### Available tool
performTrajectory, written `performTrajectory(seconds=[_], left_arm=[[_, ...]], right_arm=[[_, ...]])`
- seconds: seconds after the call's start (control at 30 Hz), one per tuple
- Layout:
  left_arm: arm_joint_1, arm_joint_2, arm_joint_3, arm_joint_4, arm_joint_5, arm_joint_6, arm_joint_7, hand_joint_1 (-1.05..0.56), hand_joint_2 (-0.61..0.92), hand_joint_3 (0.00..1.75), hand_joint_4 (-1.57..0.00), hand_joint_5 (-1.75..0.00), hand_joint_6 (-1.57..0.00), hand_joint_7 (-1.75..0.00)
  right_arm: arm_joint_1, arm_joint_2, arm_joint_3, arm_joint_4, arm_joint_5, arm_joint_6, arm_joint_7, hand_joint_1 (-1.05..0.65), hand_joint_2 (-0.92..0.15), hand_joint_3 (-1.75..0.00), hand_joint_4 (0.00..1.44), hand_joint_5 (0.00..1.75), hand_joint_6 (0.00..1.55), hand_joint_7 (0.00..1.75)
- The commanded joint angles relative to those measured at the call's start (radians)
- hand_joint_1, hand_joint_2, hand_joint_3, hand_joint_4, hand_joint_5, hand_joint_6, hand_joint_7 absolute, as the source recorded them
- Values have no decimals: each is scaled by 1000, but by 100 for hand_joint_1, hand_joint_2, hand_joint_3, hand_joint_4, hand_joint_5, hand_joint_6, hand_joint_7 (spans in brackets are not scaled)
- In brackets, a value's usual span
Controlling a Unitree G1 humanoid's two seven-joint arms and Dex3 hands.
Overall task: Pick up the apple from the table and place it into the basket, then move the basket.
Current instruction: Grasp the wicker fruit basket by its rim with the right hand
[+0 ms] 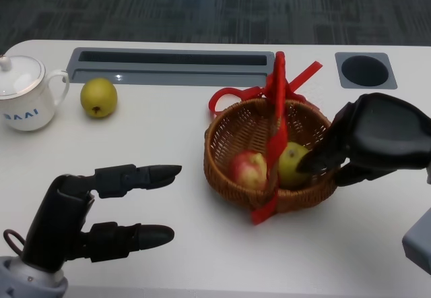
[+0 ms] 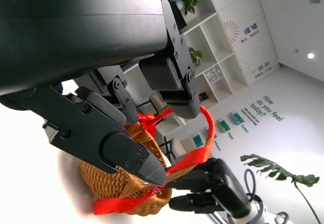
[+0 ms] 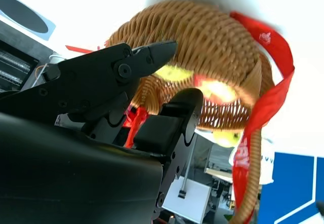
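Already inside the wicker basket (image 1: 225,143), the red-yellow apple (image 1: 248,170) lies left of the red-wrapped handle (image 1: 277,119), a green-yellow apple (image 1: 291,163) right of it. Right hand (image 1: 367,143) hangs at the basket's right rim, fingertips (image 1: 306,161) at the green-yellow apple; grip cannot be told. Left hand (image 1: 101,214) hovers near the tabletop's (image 1: 168,257) front-left edge, fingers apart, holding nothing. Pear (image 1: 99,97) and white cup (image 1: 25,92) sit back-left.
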Motion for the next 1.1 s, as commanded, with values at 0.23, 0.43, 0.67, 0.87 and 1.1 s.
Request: performTrajectory(seconds=[0.23, 0.43, 0.67, 0.87, 1.1], left_arm=[[-5, 1, 9, 10, 4, -18, 18, -37, 71, 0, -107, -1, -96, 0], [5, 1, 5, 0, 1, -13, 18, -38, 71, 0, -106, 0, -96, 0], [9, 2, 5, -2, 3, -15, 20, -38, 72, 0, -106, 0, -96, 0], [8, -2, 4, -4, 2, -15, 22, -38, 71, 0, -107, 0, -96, 0], [11, 1, 7, -20, 10, -10, 31, -38, 72, 0, -107, -1, -96, 0]], right_arm=[[23, 5, -23, 9, 5, -17, 9, -33, -82, 0, 135, 14, 114, 4], [24, 19, -1, 37, -24, -13, 7, -33, -84, 0, 108, 66, 115, 0], [29, 36, 41, 59, -75, -2, -7, -49, -78, 0, 110, 28, 106, 0], [44, 71, 70, 78, -66, 30, 107, -69, -74, -1, 99, 2, 87, 0], [44, 120, 85, 127, -31, 103, 283, -87, -76, 0, 86, 0, 68, 0]])
